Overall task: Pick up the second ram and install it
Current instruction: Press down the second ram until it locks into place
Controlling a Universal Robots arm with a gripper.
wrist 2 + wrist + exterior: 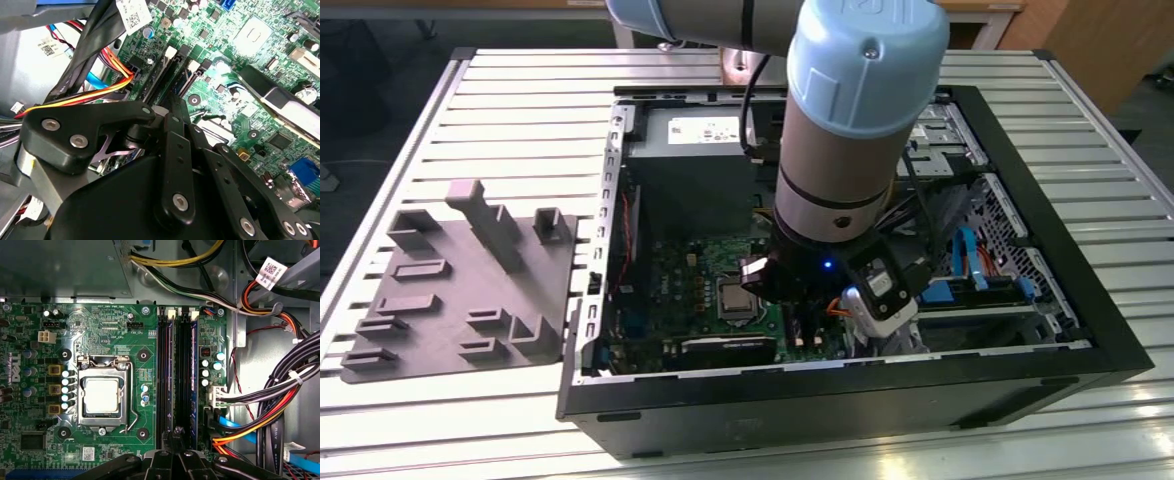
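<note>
The second ram (170, 370) appears as a thin bluish strip standing edge-on in the black memory slots (186, 370), between the processor socket (102, 395) and the cable bundle (280, 405). The tool (175, 432) hangs right over one end of it; whether it grips the ram I cannot tell. In the exterior view, the grey fixture (454, 290) lies on the desk (520, 110) at 9 o'clock of the computer case (854, 400).

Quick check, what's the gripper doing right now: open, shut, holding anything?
Gripper: down over the memory slots of the motherboard; open or shut cannot be told.
</note>
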